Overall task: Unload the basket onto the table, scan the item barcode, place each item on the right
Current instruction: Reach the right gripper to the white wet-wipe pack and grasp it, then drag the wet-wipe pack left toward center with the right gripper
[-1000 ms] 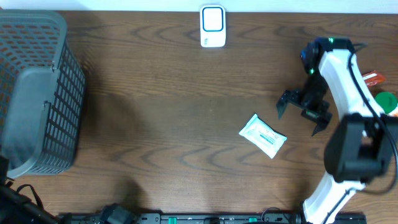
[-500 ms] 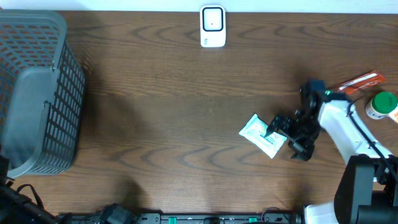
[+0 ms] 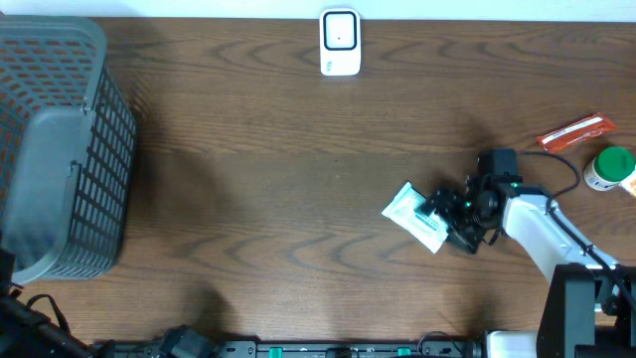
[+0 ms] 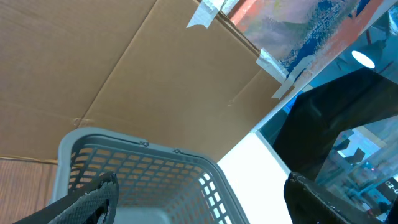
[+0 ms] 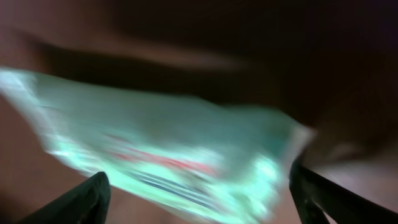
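The item, a white and teal flat packet (image 3: 410, 211), lies on the brown table right of centre. My right gripper (image 3: 447, 219) is down at the packet's right end, jaws spread on either side of it. In the right wrist view the blurred packet (image 5: 168, 149) fills the space ahead, and the right gripper (image 5: 199, 199) stands open around its near edge. The white barcode scanner (image 3: 339, 42) stands at the table's far edge, in the middle. My left gripper (image 4: 199, 199) shows only in its own wrist view, open and empty, pointing at the basket (image 4: 155, 168).
A grey mesh basket (image 3: 60, 149) takes up the table's left end. An orange sachet (image 3: 574, 130) and a green-lidded bottle (image 3: 611, 167) lie at the right edge, behind the right arm. Bare wood stretches between the basket and the packet.
The right arm has swung down and left from the table's right side onto the packet. Its jaws have narrowed slightly. The packet lies where it was.
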Available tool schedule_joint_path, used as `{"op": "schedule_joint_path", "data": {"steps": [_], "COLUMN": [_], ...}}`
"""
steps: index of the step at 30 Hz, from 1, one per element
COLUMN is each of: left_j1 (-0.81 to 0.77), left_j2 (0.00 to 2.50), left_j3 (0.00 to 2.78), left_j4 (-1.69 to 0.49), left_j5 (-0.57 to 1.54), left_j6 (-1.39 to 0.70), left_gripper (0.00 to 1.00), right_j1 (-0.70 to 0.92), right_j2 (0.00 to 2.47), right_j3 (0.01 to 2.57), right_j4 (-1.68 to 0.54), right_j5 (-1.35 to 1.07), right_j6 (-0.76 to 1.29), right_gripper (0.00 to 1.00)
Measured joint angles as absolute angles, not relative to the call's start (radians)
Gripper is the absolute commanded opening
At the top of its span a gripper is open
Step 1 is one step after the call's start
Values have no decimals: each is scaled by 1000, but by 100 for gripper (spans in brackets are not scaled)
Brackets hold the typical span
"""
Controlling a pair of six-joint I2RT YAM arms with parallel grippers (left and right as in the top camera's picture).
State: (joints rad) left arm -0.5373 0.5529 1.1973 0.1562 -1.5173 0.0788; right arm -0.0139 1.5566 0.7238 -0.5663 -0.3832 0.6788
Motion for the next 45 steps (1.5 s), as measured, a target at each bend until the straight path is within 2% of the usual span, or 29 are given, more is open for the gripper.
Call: {"op": "schedule_joint_path", "data": {"steps": [3, 5, 6, 14, 22, 26, 30, 31, 33, 34, 38, 40, 45], "left_j1": [-537, -537, -537, -537, -537, -537, -537, -537, -537, -537, -537, -537, -537], "left_j2": [553, 553, 553, 553, 553, 553, 553, 553, 553, 553, 553, 553, 553], "left_j3": [1197, 1197, 1197, 1197, 1197, 1197, 1197, 1197, 1197, 1197, 1197, 1197, 1197], "left_j4": [156, 156, 156, 156, 156, 156, 156, 156, 156, 156, 156, 156, 156], "left_j5": [-1517, -1517, -1517, -1517, -1517, -1517, -1517, -1517, -1517, -1517, -1517, -1517, -1517], "left_j6": [79, 79, 79, 79, 79, 79, 79, 79, 79, 79, 79, 79, 79], "left_gripper": [85, 85, 85, 85, 85, 85, 85, 85, 85, 85, 85, 85, 85], "right_j1": [-14, -14, -15, -15, -11, 24, 126, 160, 227, 260, 329, 348, 443], "right_j2": [1555, 1555, 1557, 1563, 1559, 1470, 1338, 1308, 1266, 1258, 1298, 1355, 1482], "right_j3": [678, 644, 632, 617, 696, 791, 865, 872, 876, 876, 876, 876, 876], "right_j4": [-408, -341, -322, -270, -337, -412, -466, -470, -477, -483, -546, -561, -558], "right_j5": [-398, -405, -411, -461, -521, -473, -339, -296, -220, -179, -101, -68, -4], "right_j6": [689, 700, 702, 687, 613, 503, 406, 383, 350, 342, 341, 317, 210], "right_gripper": [43, 8, 1, 1, 1, 1, 1, 5, 47, 59, 83, 87, 88]}}
